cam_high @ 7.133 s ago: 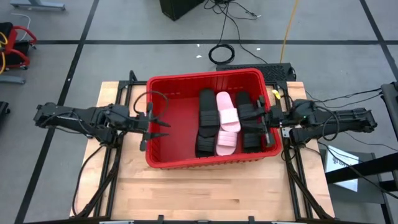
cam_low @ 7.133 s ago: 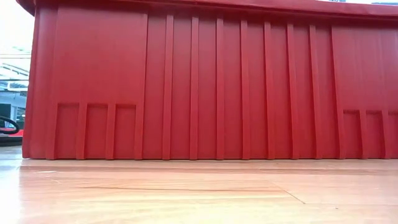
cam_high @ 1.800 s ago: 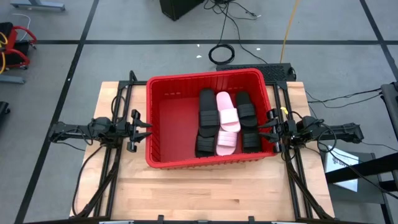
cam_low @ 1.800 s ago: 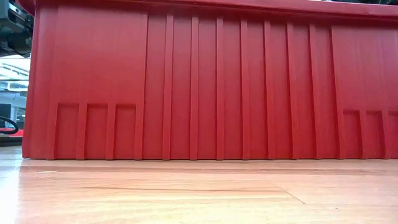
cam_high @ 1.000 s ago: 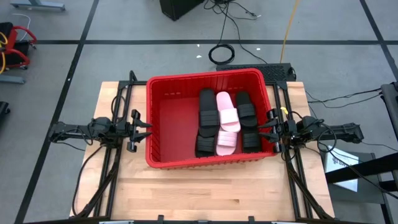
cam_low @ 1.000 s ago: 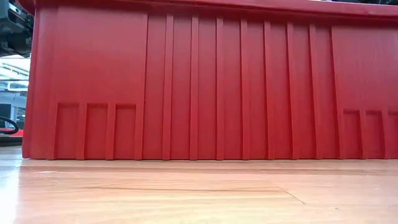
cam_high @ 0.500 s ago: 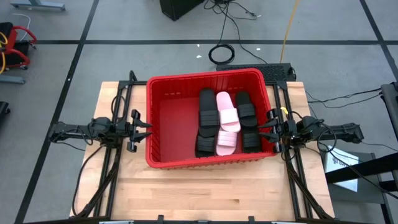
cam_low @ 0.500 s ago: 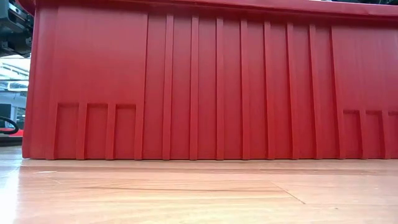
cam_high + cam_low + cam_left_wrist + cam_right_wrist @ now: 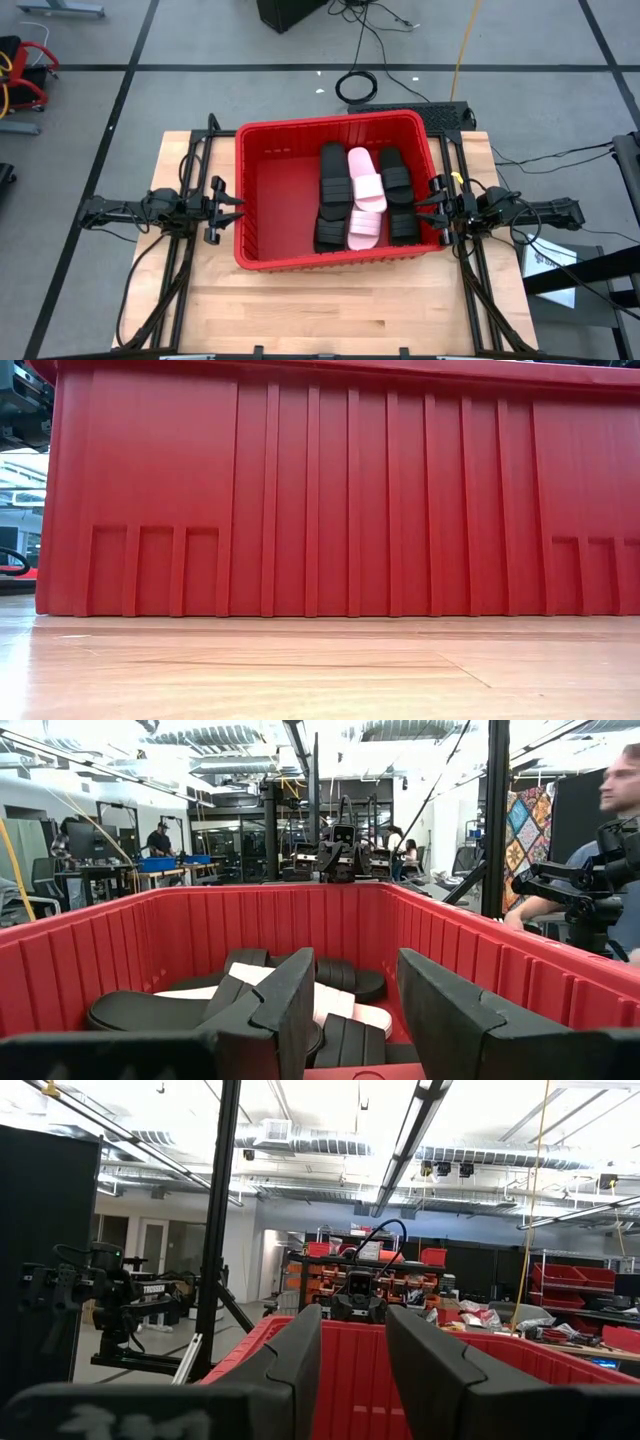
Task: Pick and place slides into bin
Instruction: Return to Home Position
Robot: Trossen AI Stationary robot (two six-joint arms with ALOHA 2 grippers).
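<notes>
The red bin [image 9: 280,200] stands on the wooden table; its near wall fills the low view [image 9: 340,500]. Several slides lie on its floor toward the right: black ones [image 9: 331,198], pale pink ones [image 9: 365,200], more black ones [image 9: 398,195]. They also show in the left wrist view [image 9: 330,990]. My left gripper [image 9: 236,209] is open and empty just outside the bin's left wall; in its wrist view [image 9: 355,1010] the fingers point over the rim. My right gripper [image 9: 428,212] is open and empty at the bin's right wall, and it also shows in its own wrist view [image 9: 352,1350].
Bare wood [image 9: 330,310] lies between the bin and the table's near edge. Cables [image 9: 355,85] lie on the floor beyond the far edge. A person [image 9: 620,830] stands in the room beyond the table, and others are farther back [image 9: 160,838].
</notes>
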